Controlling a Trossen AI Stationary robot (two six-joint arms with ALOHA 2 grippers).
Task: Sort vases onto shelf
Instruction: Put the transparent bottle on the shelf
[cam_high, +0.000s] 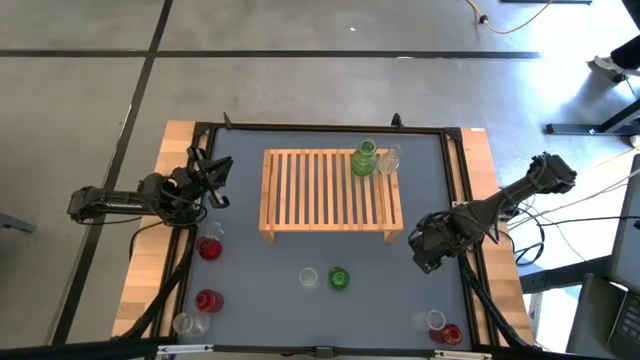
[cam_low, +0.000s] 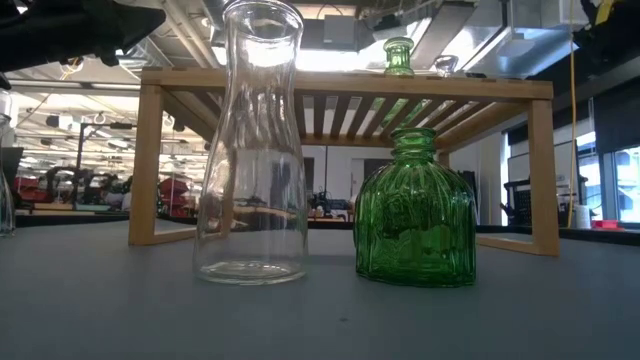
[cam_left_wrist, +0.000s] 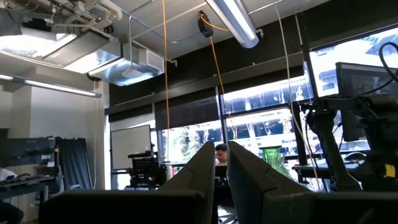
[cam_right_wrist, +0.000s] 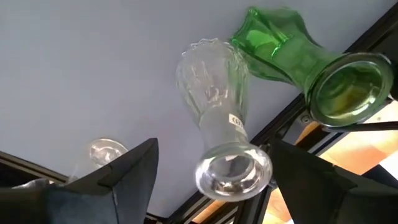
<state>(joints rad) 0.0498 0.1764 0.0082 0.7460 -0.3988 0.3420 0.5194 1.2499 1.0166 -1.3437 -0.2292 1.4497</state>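
Vases are scattered over the grey table (cam_high: 330, 255). At its left edge the left gripper (cam_high: 218, 170) hangs with its fingers (cam_left_wrist: 205, 168) pressed together, holding nothing. Just below it stands a red vase (cam_high: 209, 247); another red vase (cam_high: 207, 300) and a clear one (cam_high: 186, 323) sit nearer the front corner. In the middle is the shelf (cam_high: 330, 192), with a green vase (cam_high: 365, 160) and what looks like a clear vase (cam_high: 388, 160) on its back right corner. In front of it, a clear vase (cam_low: 250, 140) and a squat green vase (cam_low: 415, 210) stand side by side. Right of the shelf, the right gripper (cam_high: 428, 250) hovers with its fingers spread and empty. A clear and a red vase (cam_high: 450, 333) sit in the front right corner.
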